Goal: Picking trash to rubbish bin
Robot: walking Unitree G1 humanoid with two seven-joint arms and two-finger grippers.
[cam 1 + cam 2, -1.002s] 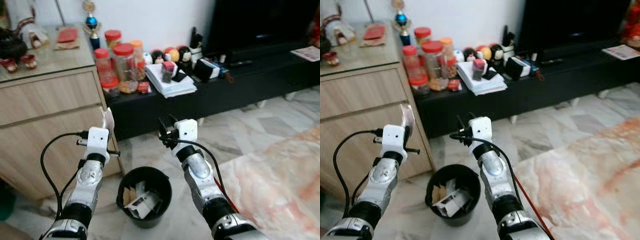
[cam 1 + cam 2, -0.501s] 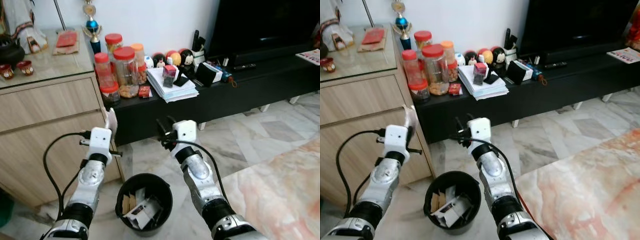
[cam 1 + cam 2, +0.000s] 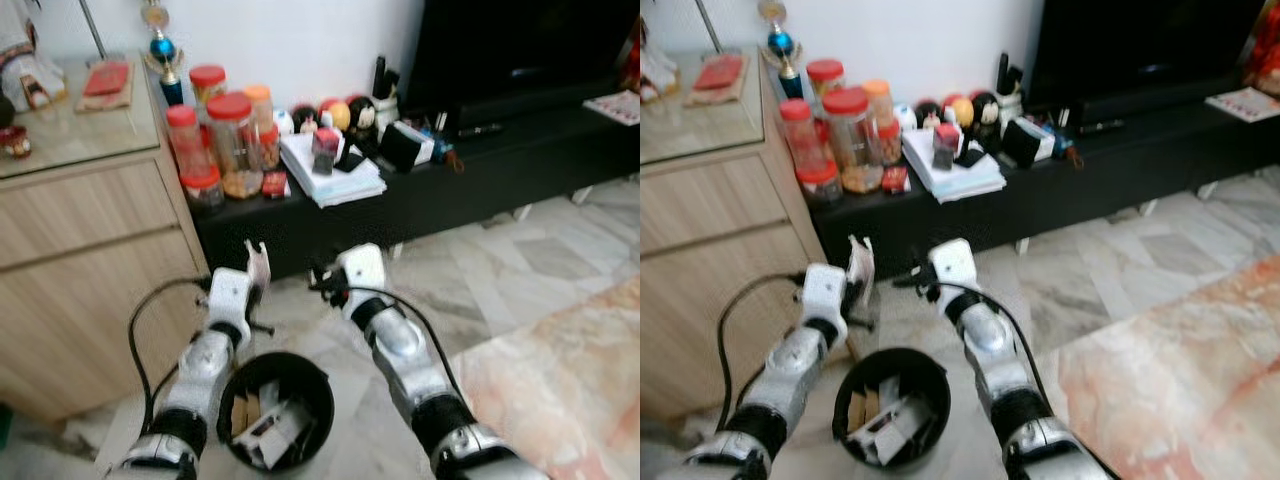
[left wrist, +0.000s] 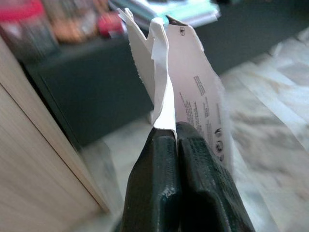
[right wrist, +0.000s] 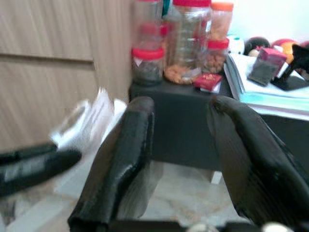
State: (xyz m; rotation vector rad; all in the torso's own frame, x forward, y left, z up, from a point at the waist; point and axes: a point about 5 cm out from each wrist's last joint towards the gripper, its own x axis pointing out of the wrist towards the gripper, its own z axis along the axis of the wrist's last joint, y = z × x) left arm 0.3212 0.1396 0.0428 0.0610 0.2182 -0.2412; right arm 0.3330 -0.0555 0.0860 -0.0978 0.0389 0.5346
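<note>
Paper scrap (image 4: 186, 92) — a torn, printed piece of white paper — is pinched in my left gripper (image 4: 176, 133), standing up out of the fingertips. In the head views I see the scrap (image 3: 259, 268) raised just behind and above the far rim of the black rubbish bin (image 3: 320, 385), not yet over the opening. The bin sits on the marble floor between my two arms and already holds cardboard and paper pieces.

Handling, as I judge it: the scrap is very light, thin but stiff, creased down its middle, and easily torn. It will flutter instead of dropping straight, so release should come low and centred over the opening. The present hold at the lower edge is adequate; a crumpled grip would be steadier but is not needed.

Left arm: forearm angled up and forward from the lower left, wrist just beside the bin rim, both black fingers clamped flat together on the paper's bottom edge.

Right arm: extended forward on the bin's other side, with the right gripper (image 5: 181, 159) spread apart and holding nothing — it points toward the low black TV console (image 3: 470, 175) and the red-lidded jars (image 3: 232, 140) on it. The wooden cabinet (image 3: 90, 230) stands close on the left, so I would keep the left wrist's swing short.
</note>
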